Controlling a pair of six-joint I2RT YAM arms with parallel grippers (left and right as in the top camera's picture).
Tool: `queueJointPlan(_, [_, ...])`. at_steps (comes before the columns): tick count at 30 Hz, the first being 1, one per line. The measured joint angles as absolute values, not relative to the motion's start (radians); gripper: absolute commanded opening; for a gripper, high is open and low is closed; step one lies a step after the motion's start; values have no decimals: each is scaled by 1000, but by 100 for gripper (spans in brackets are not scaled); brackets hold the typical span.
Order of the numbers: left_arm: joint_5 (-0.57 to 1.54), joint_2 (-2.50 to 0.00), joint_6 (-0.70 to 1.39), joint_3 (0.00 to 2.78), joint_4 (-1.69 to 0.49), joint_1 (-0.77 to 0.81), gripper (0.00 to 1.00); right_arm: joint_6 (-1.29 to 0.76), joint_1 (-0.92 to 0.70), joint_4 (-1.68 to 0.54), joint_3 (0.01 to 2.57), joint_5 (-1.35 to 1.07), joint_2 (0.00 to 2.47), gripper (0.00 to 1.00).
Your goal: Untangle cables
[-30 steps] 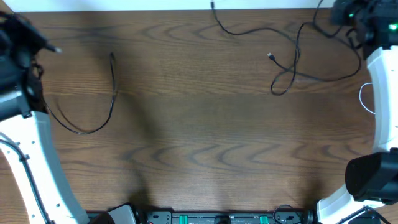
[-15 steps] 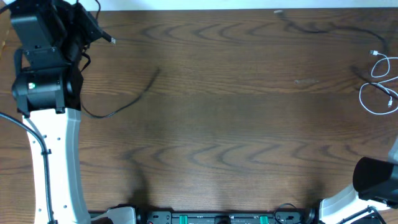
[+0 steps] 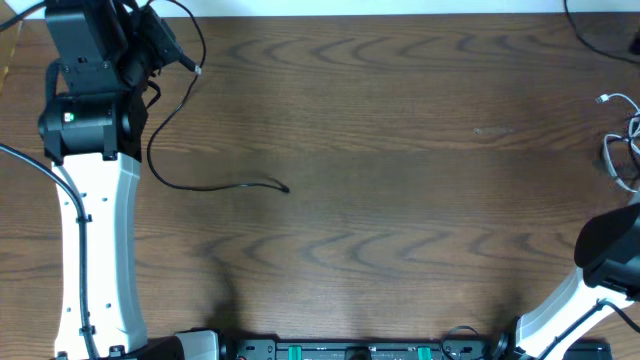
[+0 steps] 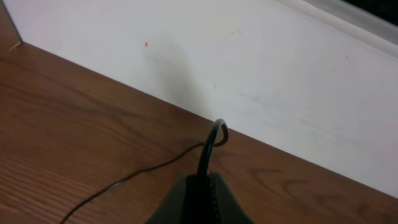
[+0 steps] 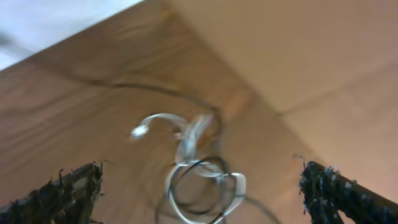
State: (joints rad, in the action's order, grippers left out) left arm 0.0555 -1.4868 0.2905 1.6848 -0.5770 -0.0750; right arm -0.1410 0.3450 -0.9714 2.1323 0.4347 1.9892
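Observation:
My left gripper [image 3: 172, 55] is at the table's far left corner, shut on the black cable [image 3: 160, 170]. In the left wrist view the black cable [image 4: 208, 149] rises from between the closed fingertips of the left gripper [image 4: 202, 179] and hooks over. Its short plug end [image 3: 198, 70] sticks out past the jaws, while the long part trails down and right to a free end [image 3: 285, 188]. The white cable [image 3: 622, 135] lies coiled at the right edge. In the right wrist view the white cable [image 5: 202, 171] lies below my open right gripper [image 5: 208, 199], with a thin dark loop lying across the coil.
A white wall [image 4: 249, 56] runs close behind the left gripper along the table's back edge. A tan flat surface [image 5: 292, 56] borders the wood beside the white coil. A dark cord [image 3: 590, 30] crosses the far right corner. The right arm's base [image 3: 610, 255] sits at the lower right.
The right gripper has opened wide above the white coil. The left arm has shifted slightly right, still gripping the black cable, whose free end has swung toward the table's middle. The white cable now sits further right.

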Motion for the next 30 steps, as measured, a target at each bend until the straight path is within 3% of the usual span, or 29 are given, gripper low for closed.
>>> queueJointPlan(7, [141, -1487, 291, 1685, -584, -24, 7, 80, 293, -1003, 2132, -167, 1974, 99])
queueJointPlan(12, [329, -1487, 352, 1685, -593, 8, 7, 162, 138, -952, 2132, -526, 1975, 99])
queueJointPlan(21, [688, -1487, 546, 1684, -397, 9, 7, 205, -136, -822, 2133, -759, 2073, 99])
queueJointPlan(30, [838, -1487, 716, 1684, -278, 9, 8, 216, -247, -677, 2132, -881, 2202, 99])
